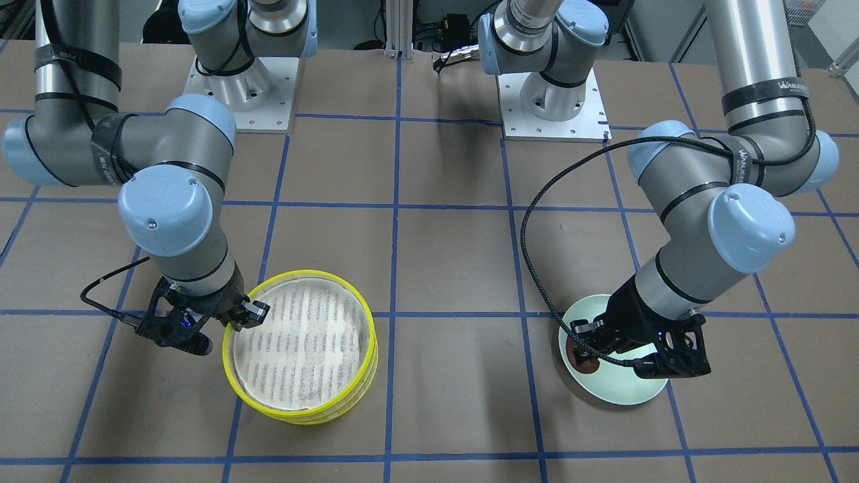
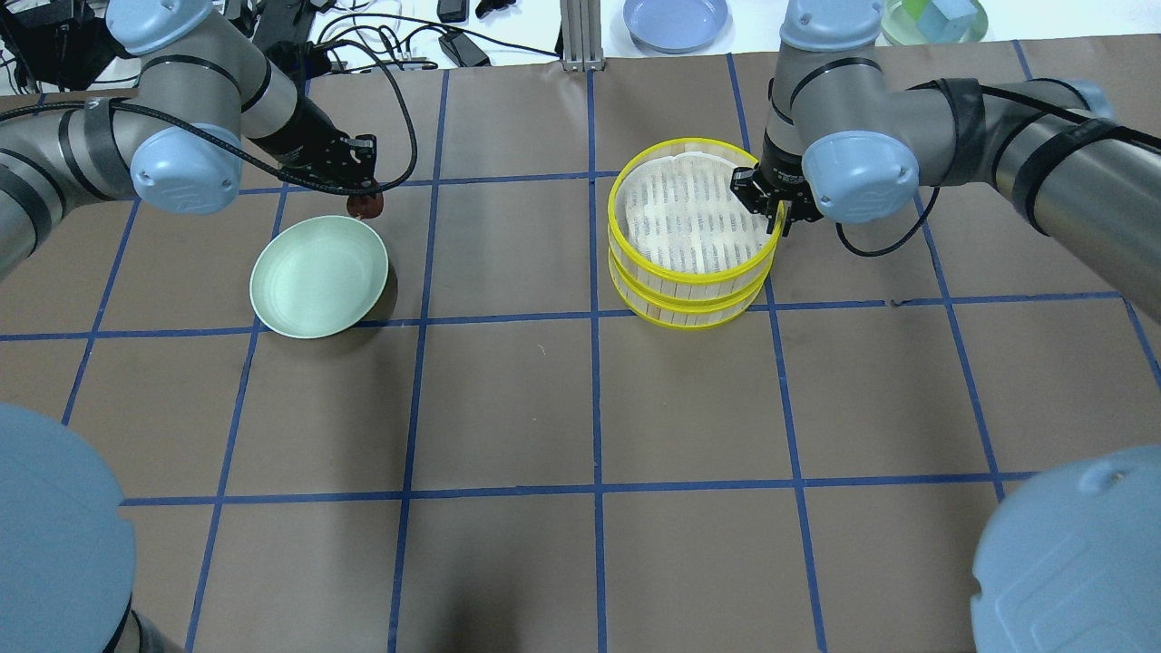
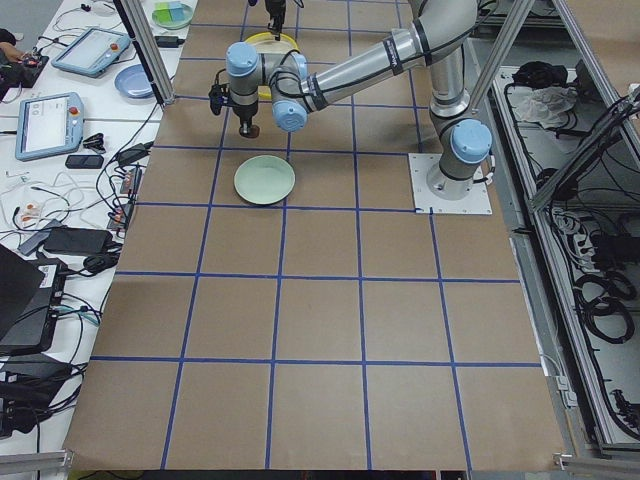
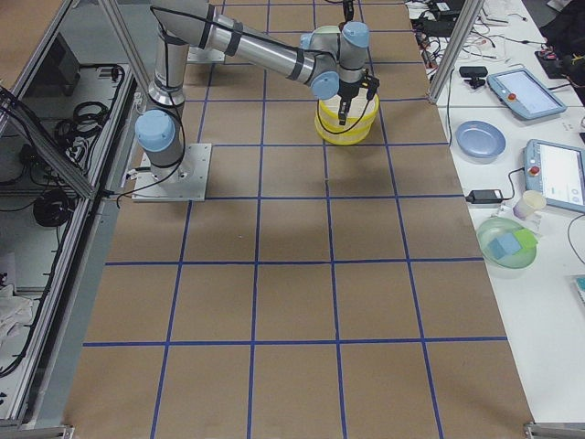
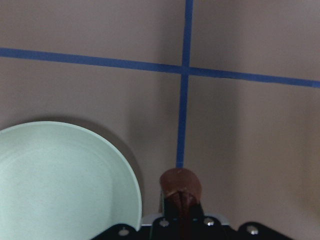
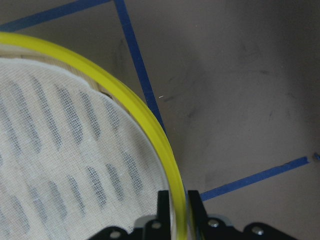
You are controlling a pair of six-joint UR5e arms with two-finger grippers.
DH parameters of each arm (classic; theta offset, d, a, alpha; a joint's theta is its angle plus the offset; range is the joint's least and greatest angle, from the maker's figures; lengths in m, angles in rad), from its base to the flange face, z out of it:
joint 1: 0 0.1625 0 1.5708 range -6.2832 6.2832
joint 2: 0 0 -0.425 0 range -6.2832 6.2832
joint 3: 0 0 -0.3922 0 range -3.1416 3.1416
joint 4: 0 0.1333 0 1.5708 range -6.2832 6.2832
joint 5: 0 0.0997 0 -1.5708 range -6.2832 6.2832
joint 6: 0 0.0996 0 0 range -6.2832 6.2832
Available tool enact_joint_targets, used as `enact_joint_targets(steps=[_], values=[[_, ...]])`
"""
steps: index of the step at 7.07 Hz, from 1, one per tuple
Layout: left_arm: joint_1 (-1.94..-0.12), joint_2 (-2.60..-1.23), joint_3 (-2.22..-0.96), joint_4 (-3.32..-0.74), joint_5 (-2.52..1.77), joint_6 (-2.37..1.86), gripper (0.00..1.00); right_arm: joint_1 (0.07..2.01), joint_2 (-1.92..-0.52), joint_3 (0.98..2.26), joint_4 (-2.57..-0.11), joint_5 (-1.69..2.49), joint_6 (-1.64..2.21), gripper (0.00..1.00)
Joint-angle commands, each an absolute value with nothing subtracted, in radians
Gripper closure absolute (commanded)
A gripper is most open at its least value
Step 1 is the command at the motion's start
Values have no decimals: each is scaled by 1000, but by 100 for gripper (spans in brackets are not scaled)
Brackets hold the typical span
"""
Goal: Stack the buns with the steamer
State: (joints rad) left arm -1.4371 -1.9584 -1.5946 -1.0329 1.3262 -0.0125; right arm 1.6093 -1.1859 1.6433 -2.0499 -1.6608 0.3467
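Observation:
My left gripper (image 2: 365, 201) is shut on the dark reddish-brown bun (image 2: 366, 209) and holds it just past the far rim of the empty pale green plate (image 2: 319, 277). The left wrist view shows the bun (image 5: 181, 185) between the fingers, right of the plate (image 5: 55, 175). My right gripper (image 2: 767, 205) is shut on the rim of the top tier of the yellow two-tier steamer (image 2: 694, 270), which is lined with white cloth. The right wrist view shows the fingers pinching that rim (image 6: 125, 101). The cream-white bun is not in view.
The arm bases (image 1: 241, 87) (image 1: 550, 100) stand at the robot's edge of the table. Beyond the far table edge are a blue plate (image 2: 676, 20), a green bowl with blocks (image 2: 934, 18) and cables. Brown table with blue tape lines lies between plate and steamer.

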Motion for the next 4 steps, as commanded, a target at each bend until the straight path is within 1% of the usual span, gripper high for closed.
enact_joint_targets(steps=[1, 2, 3, 4], values=[[-1515, -1925, -1579, -1031, 1251, -290, 100, 1609, -1186, 1644, -2049, -1657, 348, 35], [-1552, -1918, -1569, -1011, 1158, -457, 100, 1609, -1187, 1643, -2049, -1658, 347, 31], [-1578, -1931, -1571, -915, 1081, -621, 100, 1608, -1206, 1638, -2048, -1667, 338, 21], [-1618, -1943, -1574, -864, 1030, -762, 100, 1606, -1245, 1635, -2046, -1655, 336, 3]])
